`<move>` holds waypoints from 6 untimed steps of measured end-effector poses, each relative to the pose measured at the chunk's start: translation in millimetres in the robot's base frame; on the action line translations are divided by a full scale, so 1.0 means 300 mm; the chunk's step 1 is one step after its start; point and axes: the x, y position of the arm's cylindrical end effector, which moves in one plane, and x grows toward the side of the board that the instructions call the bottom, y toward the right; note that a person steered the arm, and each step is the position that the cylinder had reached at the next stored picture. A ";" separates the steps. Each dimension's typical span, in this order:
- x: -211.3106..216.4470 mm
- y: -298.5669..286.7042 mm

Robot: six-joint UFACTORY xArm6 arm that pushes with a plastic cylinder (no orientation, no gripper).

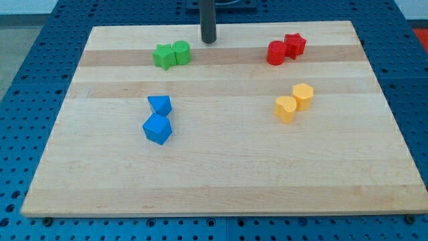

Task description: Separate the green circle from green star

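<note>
The green star point(162, 57) and the green circle point(181, 52) sit touching each other near the view's top left of the wooden board point(221, 181). The star is on the left, the circle on the right. My tip point(208, 41) is a dark rod standing at the board's top edge, a short way to the right of and slightly above the green circle, not touching it.
A red circle point(276, 53) and a red star point(294, 45) touch at the top right. A yellow heart-like block point(285, 109) and a yellow hexagon point(303, 96) sit at the right. A blue triangle point(160, 105) and a blue cube point(158, 128) lie left of centre.
</note>
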 end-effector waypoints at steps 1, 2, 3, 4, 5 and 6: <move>0.000 -0.021; 0.000 -0.088; 0.028 -0.137; 0.062 -0.181; 0.062 -0.244; 0.091 -0.297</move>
